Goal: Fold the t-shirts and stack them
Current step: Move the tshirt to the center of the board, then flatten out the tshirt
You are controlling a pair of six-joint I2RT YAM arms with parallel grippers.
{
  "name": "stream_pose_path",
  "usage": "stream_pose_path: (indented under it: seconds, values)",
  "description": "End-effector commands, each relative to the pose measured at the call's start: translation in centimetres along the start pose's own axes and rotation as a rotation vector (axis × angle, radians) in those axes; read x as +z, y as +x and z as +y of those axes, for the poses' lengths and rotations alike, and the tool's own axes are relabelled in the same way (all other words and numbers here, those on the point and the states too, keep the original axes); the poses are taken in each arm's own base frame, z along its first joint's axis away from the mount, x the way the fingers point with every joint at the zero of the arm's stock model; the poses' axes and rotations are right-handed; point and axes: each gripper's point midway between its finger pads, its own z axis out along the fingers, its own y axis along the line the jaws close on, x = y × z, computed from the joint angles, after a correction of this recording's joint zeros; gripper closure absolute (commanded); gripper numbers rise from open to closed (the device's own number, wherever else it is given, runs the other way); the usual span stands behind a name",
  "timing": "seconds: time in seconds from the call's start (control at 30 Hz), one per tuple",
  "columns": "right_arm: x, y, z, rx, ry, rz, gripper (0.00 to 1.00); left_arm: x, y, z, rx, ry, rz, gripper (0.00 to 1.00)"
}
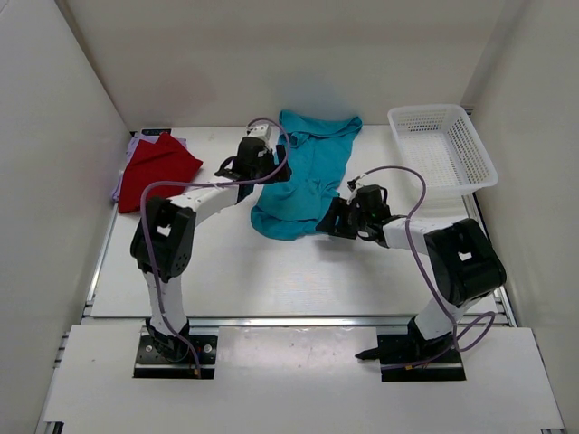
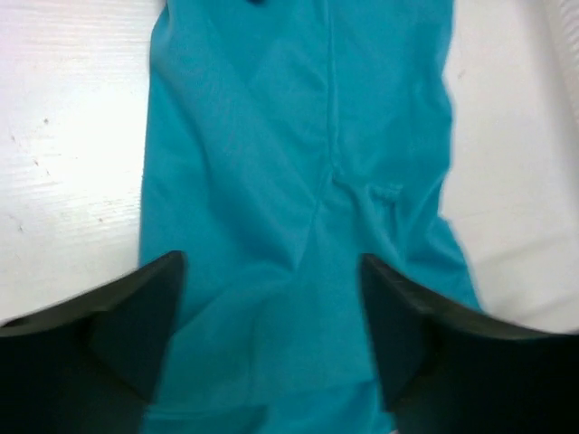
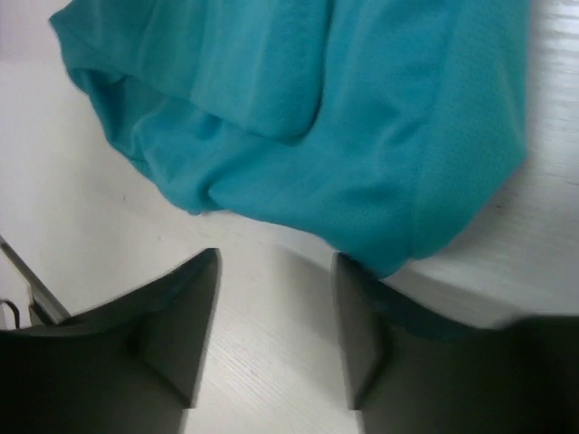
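The tabletop [image 1: 271, 271] is a plain white board with a faint grain, shut in by bare white walls [image 1: 54, 136] on its left, far and right sides. A metal rail [image 1: 298, 320] runs along its near edge, and in front of that a white board [image 1: 298, 371] carries the two arm bases.

The teal t-shirt [image 1: 308, 176] lies rumpled in the middle of the tabletop, reaching from the far edge toward the centre, its near end bunched into soft folds. The red t-shirt [image 1: 158, 167] sits at the far left corner, lying on the lavender t-shirt [image 1: 134, 145], of which only a thin border shows. A white lattice basket [image 1: 421, 109] stands at the far right corner, apart from the cloth.

The left fingers [image 2: 136, 325] are spread wide above the left side of the teal t-shirt, with cloth below them and nothing clamped. The right fingers [image 3: 172, 325] are also parted and hold nothing. They sit low at the shirt's near right edge, with bare tabletop between them and the teal hem just ahead.
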Motion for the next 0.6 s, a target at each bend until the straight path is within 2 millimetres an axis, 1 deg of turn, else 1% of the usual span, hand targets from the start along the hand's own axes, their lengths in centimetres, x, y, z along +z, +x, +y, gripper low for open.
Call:
stream_pose_path:
  seconds: [0.0,0.03,0.07,0.1,0.13,0.17,0.2,0.23,0.27,0.3,0.33,0.37,0.4,0.43,0.47,0.5,0.53,0.57]
  values:
    - [0.8,-1.0,-1.2,0.017,0.043,-0.072,0.52,1.4,1.7,0.1,0.119,-0.041,0.065,0.20]
    - [0.6,-1.5,-1.6,0.029,0.052,-0.094,0.68,2.2,2.4,0.6,0.134,-0.064,0.084,0.28]
    - [0.8,-1.3,-2.2,0.038,0.063,-0.088,0.76,2.5,2.5,0.9,0.142,-0.078,0.090,0.44]
    - [0.4,-2.2,-2.4,0.047,0.072,-0.111,0.86,3.3,3.5,1.2,0.139,-0.088,0.118,0.51]
    - [0.4,-2.4,-3.2,0.051,0.095,-0.121,0.95,3.9,4.4,1.9,0.138,-0.105,0.145,0.51]
    - [-0.1,-3.0,-3.2,0.049,0.101,-0.145,0.99,4.4,5.1,2.2,0.136,-0.122,0.161,0.49]
    - [-0.4,-2.8,-3.8,0.060,0.109,-0.142,1.00,4.6,5.4,2.9,0.127,-0.144,0.164,0.41]
    - [-1.0,-3.0,-4.5,0.072,0.127,-0.162,1.00,4.9,5.5,3.1,0.115,-0.140,0.167,0.36]
    - [-1.7,-3.6,-4.8,0.076,0.136,-0.189,0.99,5.3,6.2,3.1,0.101,-0.121,0.192,0.30]
    - [-1.9,-2.9,-5.4,0.088,0.150,-0.181,1.00,5.6,6.1,2.8,0.075,-0.095,0.195,0.31]
    - [-2.8,-3.3,-6.3,0.125,0.160,-0.209,1.00,5.9,6.5,2.8,0.060,-0.077,0.214,0.44]
    - [-3.7,-4.6,-6.2,0.128,0.140,-0.254,1.00,6.2,7.2,2.8,0.048,-0.083,0.231,0.54]
    - [-3.9,-4.4,-6.4,0.134,0.133,-0.250,1.00,6.3,7.3,2.5,0.029,-0.063,0.242,0.69]
    - [-4.2,-4.5,-6.6,0.119,0.143,-0.241,1.00,6.2,7.5,2.8,0.009,-0.065,0.255,0.85]
    - [-4.2,-3.7,-6.8,0.111,0.162,-0.226,1.00,5.8,7.9,2.9,-0.013,-0.074,0.262,0.92]
    - [-4.3,-4.0,-6.6,0.104,0.160,-0.239,1.00,5.5,7.9,2.7,-0.032,-0.063,0.254,1.00]
    - [-4.4,-4.3,-6.6,0.091,0.172,-0.258,1.00,4.3,7.7,2.9,-0.088,-0.039,0.236,1.00]
    - [-4.6,-5.1,-6.8,0.095,0.178,-0.277,1.00,2.9,8.4,2.5,-0.162,-0.002,0.222,1.00]
